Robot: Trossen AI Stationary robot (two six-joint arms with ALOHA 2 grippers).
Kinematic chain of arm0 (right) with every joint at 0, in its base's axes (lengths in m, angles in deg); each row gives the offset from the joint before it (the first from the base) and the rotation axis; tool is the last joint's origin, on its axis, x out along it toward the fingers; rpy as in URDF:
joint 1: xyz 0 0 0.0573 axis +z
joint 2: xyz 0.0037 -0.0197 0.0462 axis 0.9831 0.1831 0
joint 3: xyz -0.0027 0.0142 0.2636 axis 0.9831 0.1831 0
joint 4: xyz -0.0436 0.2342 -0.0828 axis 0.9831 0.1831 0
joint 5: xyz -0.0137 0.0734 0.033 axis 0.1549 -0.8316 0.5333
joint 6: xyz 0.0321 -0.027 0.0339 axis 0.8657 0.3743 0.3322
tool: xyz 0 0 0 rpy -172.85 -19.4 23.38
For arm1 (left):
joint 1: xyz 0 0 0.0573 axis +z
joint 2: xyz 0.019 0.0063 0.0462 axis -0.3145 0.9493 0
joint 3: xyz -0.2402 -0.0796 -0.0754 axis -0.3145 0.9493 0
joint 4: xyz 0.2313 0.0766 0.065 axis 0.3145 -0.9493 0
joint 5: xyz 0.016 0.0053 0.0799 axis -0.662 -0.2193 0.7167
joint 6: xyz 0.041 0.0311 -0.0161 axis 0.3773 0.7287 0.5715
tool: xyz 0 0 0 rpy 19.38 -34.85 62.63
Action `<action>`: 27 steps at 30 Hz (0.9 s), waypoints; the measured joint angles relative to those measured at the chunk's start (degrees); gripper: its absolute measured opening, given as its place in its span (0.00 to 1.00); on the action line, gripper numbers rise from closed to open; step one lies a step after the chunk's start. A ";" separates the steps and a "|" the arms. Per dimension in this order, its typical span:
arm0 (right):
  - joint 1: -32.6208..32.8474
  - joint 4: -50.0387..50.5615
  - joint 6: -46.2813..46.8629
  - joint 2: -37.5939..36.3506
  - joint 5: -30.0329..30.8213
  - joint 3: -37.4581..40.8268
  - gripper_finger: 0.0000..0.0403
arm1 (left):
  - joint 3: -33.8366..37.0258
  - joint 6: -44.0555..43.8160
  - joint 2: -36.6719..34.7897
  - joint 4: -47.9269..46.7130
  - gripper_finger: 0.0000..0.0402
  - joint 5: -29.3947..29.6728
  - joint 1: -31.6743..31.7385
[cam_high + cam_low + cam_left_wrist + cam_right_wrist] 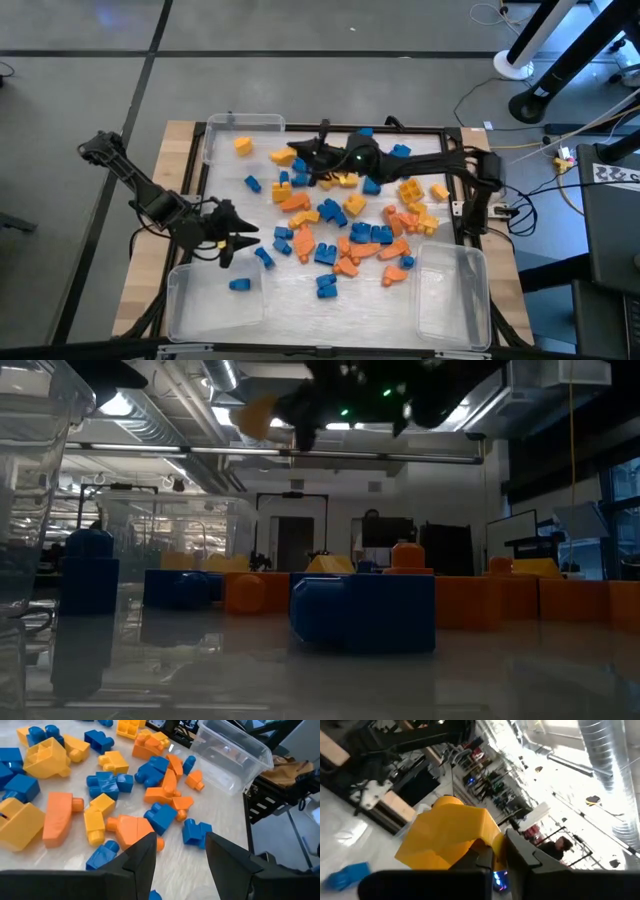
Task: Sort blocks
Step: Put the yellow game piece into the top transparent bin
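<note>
Blue, orange and yellow blocks (350,225) lie scattered over the middle of the table. My right gripper (297,153) reaches across toward the far left and is shut on a yellow block (447,837), which also shows in the high view as the yellow block (283,157) and in the low view as the yellow block (256,415), high above the table. My left gripper (180,857) hangs open over the table's near left (240,240), above blue and orange blocks, with nothing between its fingers. My right gripper pinches the yellow block between its two fingers (517,851) at the block's edge nearest the wrist (489,839). The fingers lie about level and point toward the table's far left. The block is lifted clear of the table and juts out beyond the fingertips.
A clear bin (215,140) at the far left holds one yellow block (243,145). A clear bin (190,310) at the near left holds one blue block (240,285). Another clear bin (452,300) stands at the near right. A dark frame (455,135) edges the table.
</note>
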 joint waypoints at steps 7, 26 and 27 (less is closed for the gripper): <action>-3.02 2.52 -0.02 11.55 -3.17 -12.94 0.07 | 0.02 -0.19 0.03 -0.09 0.40 0.04 1.27; -4.48 12.83 -0.04 18.22 1.36 -24.51 0.14 | 0.04 -0.45 0.02 -0.43 0.40 -0.20 1.15; -4.48 13.43 -0.04 18.22 1.36 -24.51 0.17 | 0.04 -0.61 0.02 -0.42 0.40 -0.20 1.15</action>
